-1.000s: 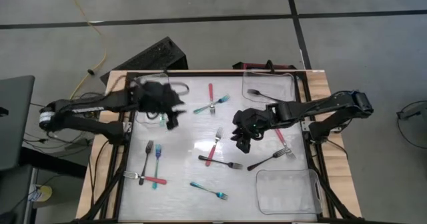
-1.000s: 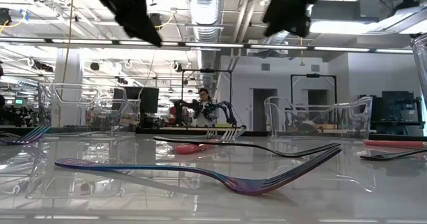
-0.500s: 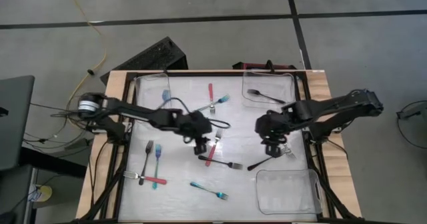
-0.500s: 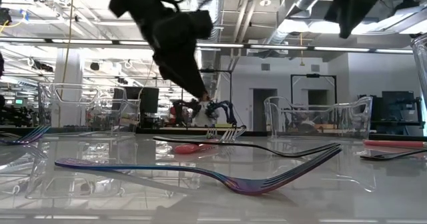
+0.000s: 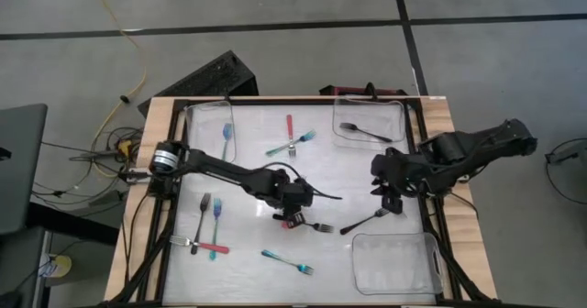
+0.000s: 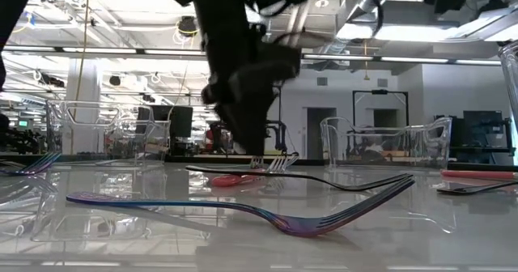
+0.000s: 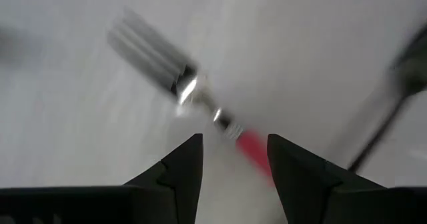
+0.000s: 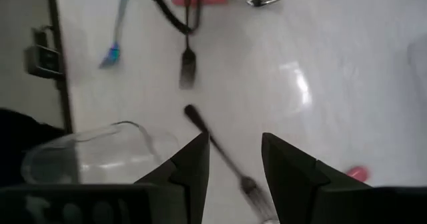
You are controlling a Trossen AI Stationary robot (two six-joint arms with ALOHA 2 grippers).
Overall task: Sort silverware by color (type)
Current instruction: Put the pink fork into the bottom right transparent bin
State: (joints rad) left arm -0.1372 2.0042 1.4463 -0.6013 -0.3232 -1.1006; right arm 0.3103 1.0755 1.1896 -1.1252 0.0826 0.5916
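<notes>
Left gripper (image 5: 293, 212) low over red fork (image 7: 250, 146), jaws open astride handle, apparently for pickup. Right gripper (image 5: 393, 196) open above black fork (image 5: 367, 221), holding nothing.

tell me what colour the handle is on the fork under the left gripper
Red, with silver metal tines; the fork shows best in the left wrist view, between the open left gripper fingers.

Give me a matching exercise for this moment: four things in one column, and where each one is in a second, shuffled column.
Things:
1. left end effector
2. right end effector
3. black fork lying in a tray
4. blue fork lying in a tray

Places:
a. top-left tray in the high view
b. open over the red-handled fork at mid-table
c. top-right tray in the high view
d. open over the loose black fork near the table's right edge

Pairs: 1-b; 2-d; 3-c; 4-a
</notes>
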